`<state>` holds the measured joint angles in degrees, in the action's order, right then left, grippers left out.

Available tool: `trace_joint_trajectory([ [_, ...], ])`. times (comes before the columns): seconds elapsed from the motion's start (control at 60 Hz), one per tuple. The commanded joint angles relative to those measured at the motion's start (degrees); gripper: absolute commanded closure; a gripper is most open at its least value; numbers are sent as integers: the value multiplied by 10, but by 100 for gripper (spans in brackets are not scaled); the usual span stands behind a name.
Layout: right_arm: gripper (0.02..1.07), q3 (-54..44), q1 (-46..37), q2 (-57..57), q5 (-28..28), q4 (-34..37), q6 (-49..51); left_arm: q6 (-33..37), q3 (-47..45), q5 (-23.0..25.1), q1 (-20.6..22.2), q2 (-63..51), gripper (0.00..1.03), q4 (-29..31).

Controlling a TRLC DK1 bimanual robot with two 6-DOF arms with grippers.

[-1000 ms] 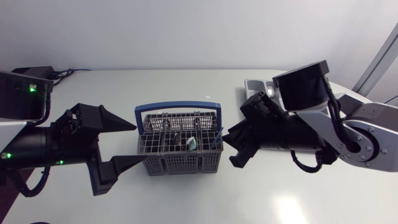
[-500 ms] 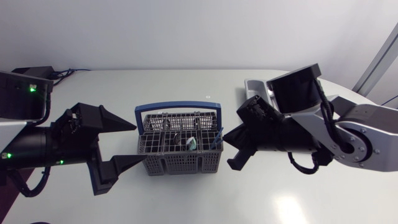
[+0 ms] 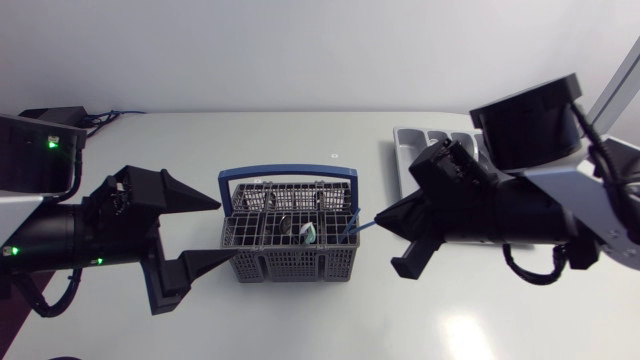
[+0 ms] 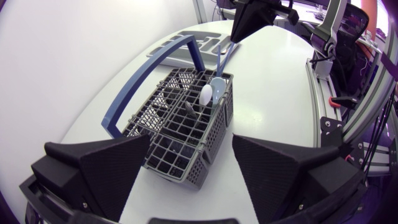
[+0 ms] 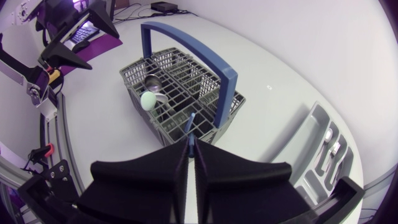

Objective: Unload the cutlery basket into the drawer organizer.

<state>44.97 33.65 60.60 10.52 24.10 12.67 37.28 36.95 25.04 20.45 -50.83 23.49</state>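
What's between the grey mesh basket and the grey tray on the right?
Head view: the right arm's black gripper, fingers shut on a thin blue utensil handle in the grey mesh basket.

White table (image 3: 300,325): cutlery basket (image 3: 290,266), drawer organizer (image 3: 409,141)

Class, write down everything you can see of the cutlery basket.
The cutlery basket is grey plastic mesh, split into compartments, with a blue arched handle. It stands upright on the white table. Few pieces are inside, among them a pale spoon. The right gripper is shut on a blue utensil sticking up from one corner.
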Motion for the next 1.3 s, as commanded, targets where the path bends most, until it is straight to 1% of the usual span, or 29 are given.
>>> trace_joint_trajectory([
  [0.0, 101, 35, -4, -23, 3, 28, 3, -11, -15, -1, 4, 7, 6, -2],
  [0.283, 101, 113, -13, -66, -2, 131, 18, -10, -19, -1, 4, 7, 6, -2],
  [0.417, 101, 147, -32, -89, -2, 186, 37, -9, -20, -2, 2, 8, 6, -2],
  [0.683, 101, 194, -115, -86, 15, 264, 83, -9, -17, -2, 5, 8, 6, -2],
  [0.9, 101, 203, -210, -15, 27, 271, 117, -9, -18, -2, 7, 8, 6, -2],
  [1.0, 101, 207, -249, 33, 28, 257, 127, -8, -19, -2, 7, 8, 6, -2],
  [1.117, 101, 217, -286, 97, 34, 240, 131, -8, -21, -2, 6, 9, 6, -1],
  [1.283, 101, 253, -312, 191, 35, 220, 130, -7, -21, -2, 6, 7, 6, -3],
])
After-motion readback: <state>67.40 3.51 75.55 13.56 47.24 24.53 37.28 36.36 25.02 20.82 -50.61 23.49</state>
